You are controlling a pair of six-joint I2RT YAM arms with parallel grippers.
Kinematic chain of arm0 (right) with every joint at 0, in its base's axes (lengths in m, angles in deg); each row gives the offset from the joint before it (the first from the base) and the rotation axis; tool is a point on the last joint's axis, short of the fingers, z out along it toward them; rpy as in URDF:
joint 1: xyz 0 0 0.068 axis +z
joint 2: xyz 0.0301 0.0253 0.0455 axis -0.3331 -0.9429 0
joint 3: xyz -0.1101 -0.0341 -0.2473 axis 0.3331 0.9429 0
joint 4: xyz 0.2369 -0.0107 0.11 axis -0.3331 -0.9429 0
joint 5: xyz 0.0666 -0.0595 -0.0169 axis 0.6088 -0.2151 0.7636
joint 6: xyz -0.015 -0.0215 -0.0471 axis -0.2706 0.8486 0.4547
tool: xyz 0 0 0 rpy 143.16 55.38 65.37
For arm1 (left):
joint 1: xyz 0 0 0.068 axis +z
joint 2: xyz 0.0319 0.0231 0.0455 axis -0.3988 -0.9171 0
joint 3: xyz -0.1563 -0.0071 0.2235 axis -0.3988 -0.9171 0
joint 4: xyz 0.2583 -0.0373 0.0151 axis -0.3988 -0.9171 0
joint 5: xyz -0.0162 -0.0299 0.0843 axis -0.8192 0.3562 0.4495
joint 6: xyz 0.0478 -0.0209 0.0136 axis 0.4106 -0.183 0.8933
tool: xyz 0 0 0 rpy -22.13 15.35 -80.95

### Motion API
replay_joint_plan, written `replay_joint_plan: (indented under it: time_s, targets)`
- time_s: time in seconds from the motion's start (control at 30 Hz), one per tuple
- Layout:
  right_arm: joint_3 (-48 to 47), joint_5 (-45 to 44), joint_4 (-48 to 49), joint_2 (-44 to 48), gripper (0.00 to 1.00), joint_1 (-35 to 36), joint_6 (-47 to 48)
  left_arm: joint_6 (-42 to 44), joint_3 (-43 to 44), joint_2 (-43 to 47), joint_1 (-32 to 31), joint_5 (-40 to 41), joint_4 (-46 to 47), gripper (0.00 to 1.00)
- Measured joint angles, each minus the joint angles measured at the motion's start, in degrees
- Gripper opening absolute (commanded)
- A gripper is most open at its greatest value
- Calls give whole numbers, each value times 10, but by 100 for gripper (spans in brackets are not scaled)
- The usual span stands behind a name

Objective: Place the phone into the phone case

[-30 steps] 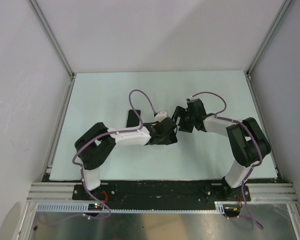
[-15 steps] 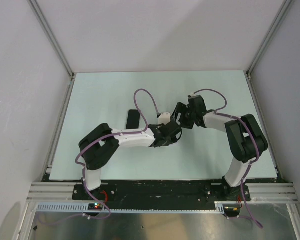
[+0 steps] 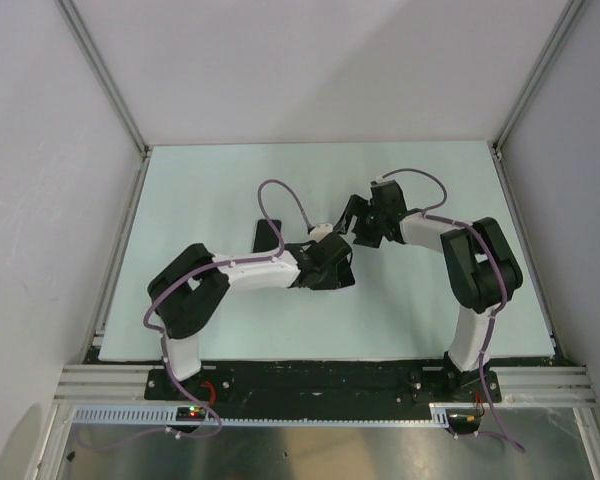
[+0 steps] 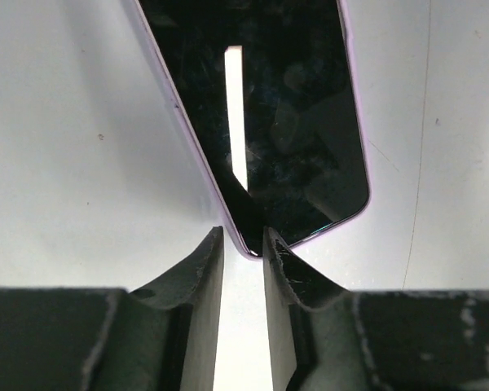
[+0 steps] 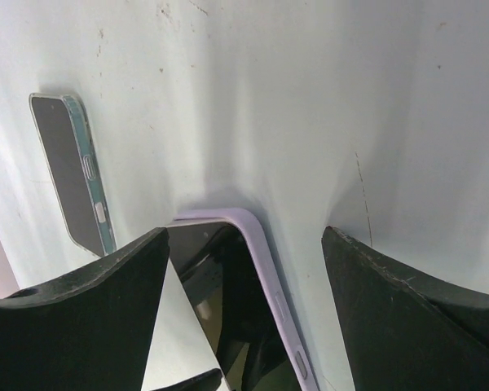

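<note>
The phone (image 4: 293,122) is found flat on the table (image 3: 230,190), near the middle, its black glass ringed by the lilac case (image 5: 267,277). At the one corner shown closely, the rim is seen hugging the glass. The far corners are shown only at a slant, so full seating cannot be confirmed.

On the left gripper (image 4: 243,235), the fingers are parted by a narrow slit. Bare table is visible through it and nothing is pinched. The phone's near corner is placed right at the slit; contact cannot be told.

On the right gripper (image 5: 244,235), the fingers are spread wide and set astride the other end of the case, one finger clearly apart from the rim. Nothing is held.

A second dark slab (image 5: 69,167) with a teal edge is noted lying apart, out toward the left arm's side (phone or spare case, not decided from these views).

Risks, as judged:
- If any corner is unseated, the phone could be sprung out once pressing is ended.
- With the left fingertips so close to the corner, the rim could be caught by a dragging withdrawal, and the case peeled or spun.
- If the right fingers were closed off-centre, the whole thing could be skidded across the smooth table rather than pressed home.
</note>
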Motion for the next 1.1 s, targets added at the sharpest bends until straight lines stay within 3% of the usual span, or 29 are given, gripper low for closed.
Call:
replay_joint_plan:
  time_s: [0.27, 0.63, 0.9, 1.1]
  targets:
    - [-18, -5, -2, -16, 71, 5, 1, 11, -18, 29, 40, -45, -18, 34]
    - [-84, -22, -24, -65, 57, 43, 24, 12, -72, 124, 154, -47, -25, 31]
    - [-136, -16, -41, -98, 59, 99, 77, 12, -101, 134, 183, -47, -26, 29]
    - [-111, 29, -8, -91, 71, 144, 108, 11, -132, 150, 183, -54, -19, 29]
